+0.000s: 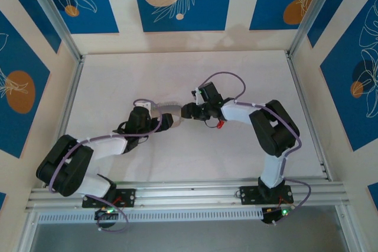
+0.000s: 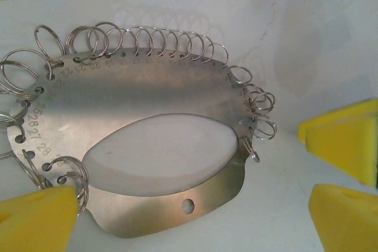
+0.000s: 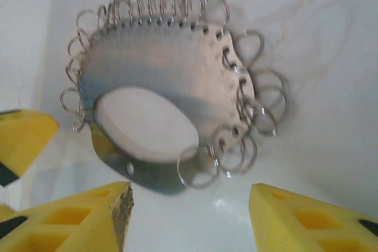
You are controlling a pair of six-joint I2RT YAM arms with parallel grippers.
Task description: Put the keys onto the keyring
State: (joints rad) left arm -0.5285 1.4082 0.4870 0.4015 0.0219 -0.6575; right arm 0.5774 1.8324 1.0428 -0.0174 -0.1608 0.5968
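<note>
I see both arms bent inward over the white table, with the left claw and right claw almost nose to nose near its middle. The keyring lies between them, a pale grey patch from this height. Through the left wrist camera the keyring is a flat, rounded steel plate lying on the table. It has a large oval cut-out through which the white surface shows, and one small round hole in the narrow band below that. Small holes marked with engraved numbers run along its edge. Thin wire rings hang through them, crowded along the top and down both sides. The left claw stands wide. One yellow fingertip covers the plate's lower left corner and a few rings there, though I cannot tell whether it presses on the metal. The other fingertip sits well off to the right, clear of the plate, and a yellow finger of the right claw pokes in above it. Through the right wrist camera the keyring lies just ahead of the right claw, which is about half open, its yellow fingertips to either side of the plate's near edge. A red speck shows beside the right forearm, too small for me to say whether it is a key.
</note>
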